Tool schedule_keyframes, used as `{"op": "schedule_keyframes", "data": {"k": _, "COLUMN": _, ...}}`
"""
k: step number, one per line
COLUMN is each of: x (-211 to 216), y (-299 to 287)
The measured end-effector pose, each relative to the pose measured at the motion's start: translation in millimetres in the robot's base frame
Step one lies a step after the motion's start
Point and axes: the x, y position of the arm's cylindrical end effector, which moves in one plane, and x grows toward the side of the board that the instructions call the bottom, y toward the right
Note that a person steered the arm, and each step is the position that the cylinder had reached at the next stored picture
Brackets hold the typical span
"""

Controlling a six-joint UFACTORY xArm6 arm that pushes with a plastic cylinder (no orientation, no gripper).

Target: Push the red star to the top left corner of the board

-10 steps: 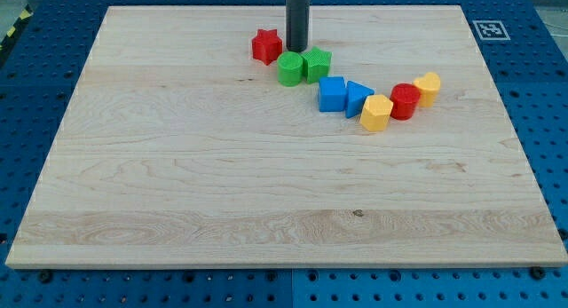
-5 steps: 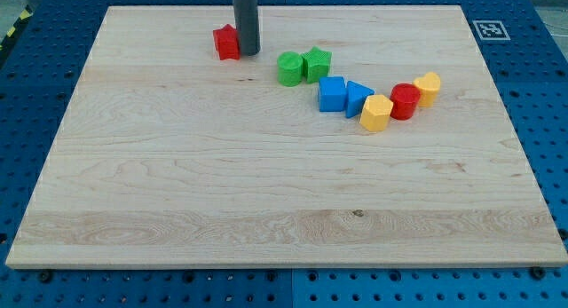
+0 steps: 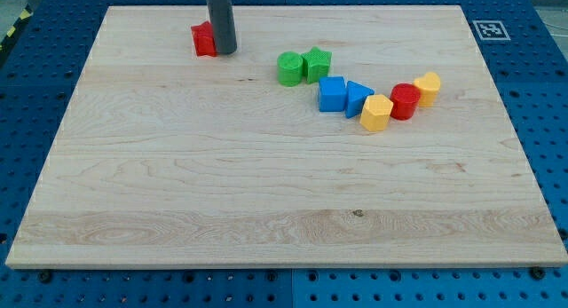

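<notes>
A straight dark rod comes down from twelve o'clock, entering at the view's top edge left of centre and standing close to upright, with its top leaning slightly to the left. Only this lower stretch of the arm shows; the joints and links above are cut off by the frame. The rod is an even dark grey along its whole visible length, smooth and round, with no jaws or tooling at its end. My tip sits in the upper left part of the view, roughly at eleven o'clock from the view's centre, squared off and down at surface height.
</notes>
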Motion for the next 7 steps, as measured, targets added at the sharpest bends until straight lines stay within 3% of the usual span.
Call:
{"op": "schedule_keyframes", "data": {"k": 4, "x": -4.4, "y": -51.3}}
{"op": "schedule_keyframes", "data": {"k": 7, "x": -33.4, "y": -94.4}}
